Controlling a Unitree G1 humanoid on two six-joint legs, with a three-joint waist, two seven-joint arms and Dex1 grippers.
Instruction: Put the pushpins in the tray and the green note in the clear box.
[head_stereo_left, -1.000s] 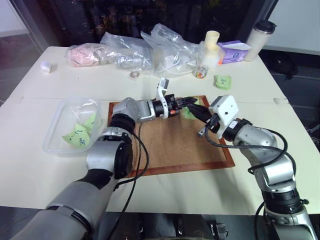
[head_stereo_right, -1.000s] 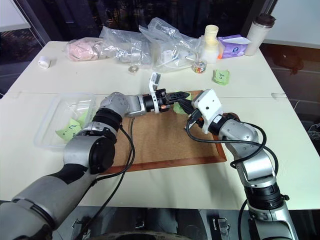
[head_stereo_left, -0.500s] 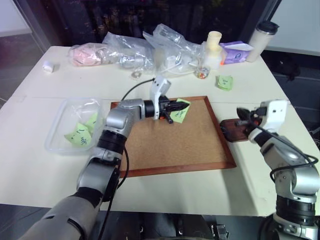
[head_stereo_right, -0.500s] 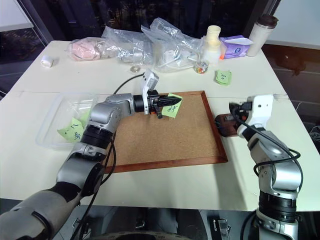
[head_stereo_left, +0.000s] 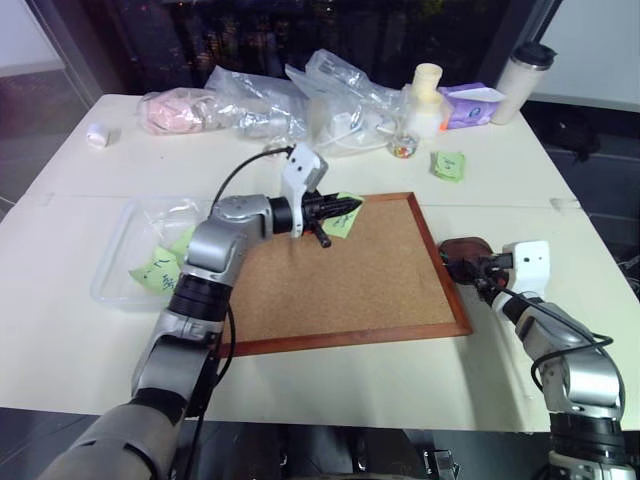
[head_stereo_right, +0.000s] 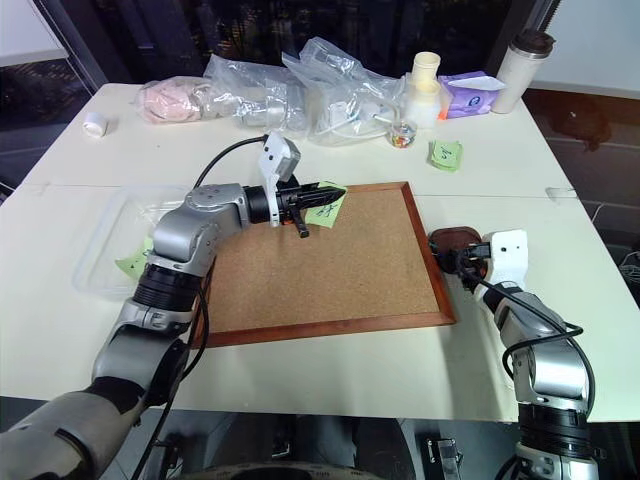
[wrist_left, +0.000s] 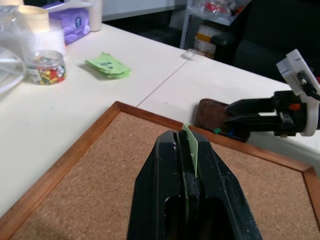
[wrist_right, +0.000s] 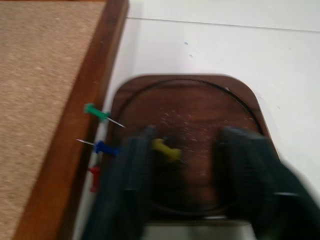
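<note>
My left gripper (head_stereo_left: 335, 210) is shut on the green note (head_stereo_left: 346, 216), holding it just above the back of the cork board; the note's edge (wrist_left: 190, 145) sticks out between the shut fingers. My right gripper (wrist_right: 182, 145) stands open low over the dark brown tray (wrist_right: 200, 105), right of the board. A yellow pushpin (wrist_right: 165, 149) lies on the tray between the fingers, close to one of them. Green (wrist_right: 95, 111), blue (wrist_right: 104, 148) and red (wrist_right: 94, 172) pushpins sit at the tray's edge beside the board's frame. The clear box (head_stereo_left: 128, 255) stands left of the board with green notes inside.
The wood-framed cork board (head_stereo_left: 350, 280) fills the table's middle. Another green note (head_stereo_left: 447, 164) lies behind it, near a small jar of coloured bits (head_stereo_left: 402, 148). Clear plastic bags (head_stereo_left: 300, 100), a purple pack (head_stereo_left: 470, 105) and a tumbler (head_stereo_left: 522, 70) line the back edge.
The right gripper swung right from the board to the tray, sank and opened. The left gripper drew back to the left with the green note and rolled.
</note>
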